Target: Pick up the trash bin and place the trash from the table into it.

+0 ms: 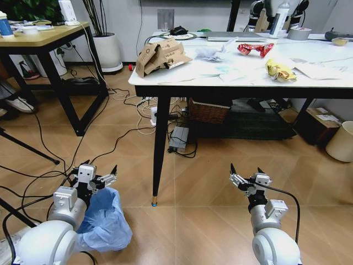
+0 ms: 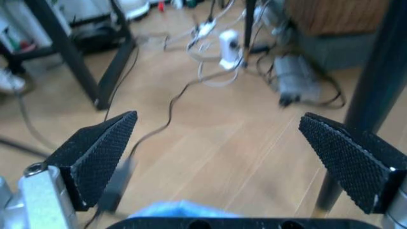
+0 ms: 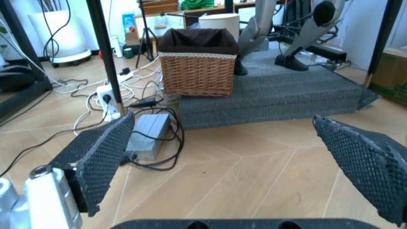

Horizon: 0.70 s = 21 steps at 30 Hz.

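Blue-bagged trash bin [image 1: 103, 221] stands beside our left gripper [image 1: 95, 175]; both it and right gripper [image 1: 246, 178] gape wide, empty.

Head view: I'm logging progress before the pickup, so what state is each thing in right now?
trash bin: on the floor, blue bag crinkled, not gripped
left gripper: jaws open, above the bin's rim
right gripper: jaws open, empty, over bare floor
cardboard box: torn, lying on the table
red wrapper: crumpled, on the table
yellow wrapper: crumpled, on the table
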Available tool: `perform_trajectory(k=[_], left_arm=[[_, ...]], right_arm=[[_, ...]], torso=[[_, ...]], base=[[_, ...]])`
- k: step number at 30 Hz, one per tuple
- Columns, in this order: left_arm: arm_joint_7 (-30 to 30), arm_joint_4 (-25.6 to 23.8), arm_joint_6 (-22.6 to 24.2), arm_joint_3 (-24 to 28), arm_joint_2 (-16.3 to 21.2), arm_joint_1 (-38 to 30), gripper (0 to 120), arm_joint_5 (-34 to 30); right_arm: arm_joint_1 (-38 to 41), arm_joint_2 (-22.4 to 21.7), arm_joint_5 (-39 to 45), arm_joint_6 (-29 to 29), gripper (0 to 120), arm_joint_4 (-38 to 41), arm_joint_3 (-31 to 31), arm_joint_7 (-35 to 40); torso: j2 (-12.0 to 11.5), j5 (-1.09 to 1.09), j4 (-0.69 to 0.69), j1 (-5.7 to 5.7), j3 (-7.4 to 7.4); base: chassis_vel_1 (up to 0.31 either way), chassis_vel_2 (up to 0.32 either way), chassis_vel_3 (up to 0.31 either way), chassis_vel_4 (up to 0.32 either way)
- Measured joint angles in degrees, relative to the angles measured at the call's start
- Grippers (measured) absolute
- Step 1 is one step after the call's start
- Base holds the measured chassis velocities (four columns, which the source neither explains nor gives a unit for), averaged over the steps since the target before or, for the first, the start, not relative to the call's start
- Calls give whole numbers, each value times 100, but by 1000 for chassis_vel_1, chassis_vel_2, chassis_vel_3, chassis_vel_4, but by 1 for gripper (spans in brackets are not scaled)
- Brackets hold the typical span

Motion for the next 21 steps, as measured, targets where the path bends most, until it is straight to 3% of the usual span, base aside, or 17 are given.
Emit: perform_trajectory(k=[6,13,21], left_arm=[[-286,-123,309,-306,229,512,100,-311],[-426,202,741,-541,542,928,100,-621],[-846,753,1199,-489,1063,648,100,-1509]], right_arm=[[55,18,-3,-14,100,-54,-35,8],[140,70,-6,-2,100,-280,-51,46],[332,54,108,43,100,-510,11,136]], torso=[[-2,0,2,-4,2],[16,0,2,-4,18],[32,-2,1,0,31]], base=[[0,0,0,0],[0,0,0,0],[0,0,0,0]])
